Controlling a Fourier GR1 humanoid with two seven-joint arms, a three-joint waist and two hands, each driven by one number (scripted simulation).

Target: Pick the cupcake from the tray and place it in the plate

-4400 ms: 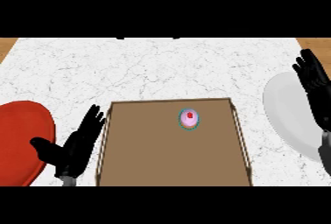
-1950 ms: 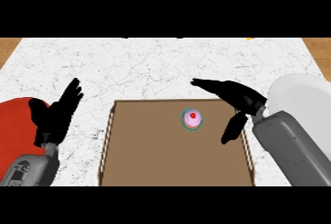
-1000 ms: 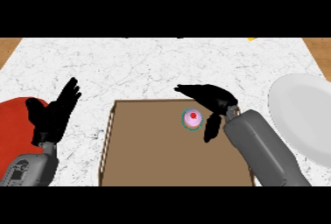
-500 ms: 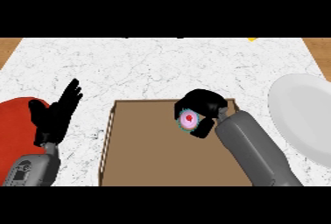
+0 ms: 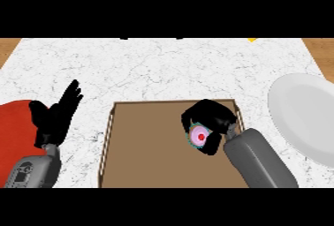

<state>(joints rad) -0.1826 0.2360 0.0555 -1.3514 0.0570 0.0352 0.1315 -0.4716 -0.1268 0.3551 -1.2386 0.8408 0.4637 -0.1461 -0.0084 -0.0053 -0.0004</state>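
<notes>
- Here the right hand (image 5: 207, 115) sits over the right half of the brown tray (image 5: 143, 154), near the frame's centre, with its grey forearm (image 5: 259, 160) coming up from the lower right.
- Its fingers (image 5: 210, 149) are curled round the cupcake (image 5: 199, 137), clamped on it from above and from below.
- The cupcake shows pink frosting with a red dot in the middle and a teal wrapper edge; it is tipped so that its top faces the camera.
- Whether the cupcake touches the tray floor or is lifted off it cannot be told from this view.
- The tray is a shallow rectangular wooden one with a raised rim, lying on the white marbled counter (image 5: 163, 66) in the lower middle of the frame.
- The white plate (image 5: 303, 117) lies at the right edge, just beside the tray and partly cut off by the frame.
- The left hand (image 5: 55, 117) rests at the left of the frame, fingers straight and apart, pointing up, beside the tray's left rim.
- A red plate (image 5: 16, 132) lies at the left edge, partly behind that hand.
</notes>
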